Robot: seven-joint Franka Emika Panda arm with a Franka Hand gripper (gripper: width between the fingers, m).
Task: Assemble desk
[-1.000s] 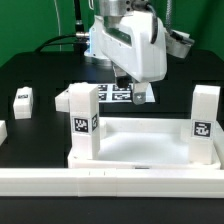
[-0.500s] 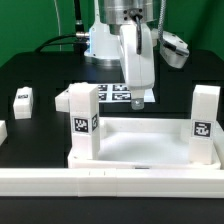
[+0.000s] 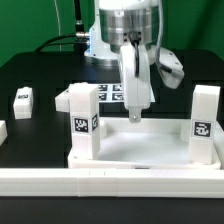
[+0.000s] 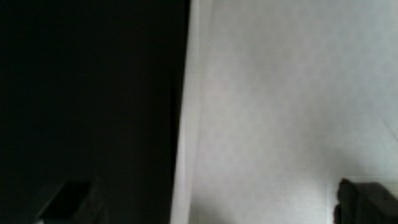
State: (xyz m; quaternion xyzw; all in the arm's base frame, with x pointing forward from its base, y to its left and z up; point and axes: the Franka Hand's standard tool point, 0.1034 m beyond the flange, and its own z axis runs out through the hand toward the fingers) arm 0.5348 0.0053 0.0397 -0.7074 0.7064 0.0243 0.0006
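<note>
Robot gripper [image 3: 134, 114] hangs above the far rim of the white desk top [image 3: 140, 148], fingers spread wide, gripping nothing; two tagged legs [image 3: 82, 120] stand upright on the top, one at each side.

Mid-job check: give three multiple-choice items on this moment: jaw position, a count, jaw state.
1. The jaws hang over: A the desk top rim; B a loose leg; C the front rail.
2. Legs upright on the desk top: A one; B two; C four.
3. The jaws are: A open; B shut on a leg; C shut on the front rail.
Key: 1 A, the wrist view shows that rim beneath them. 2 B, only the left leg and right leg stand there. 3 A, the fingers sit wide apart with nothing between.
</note>
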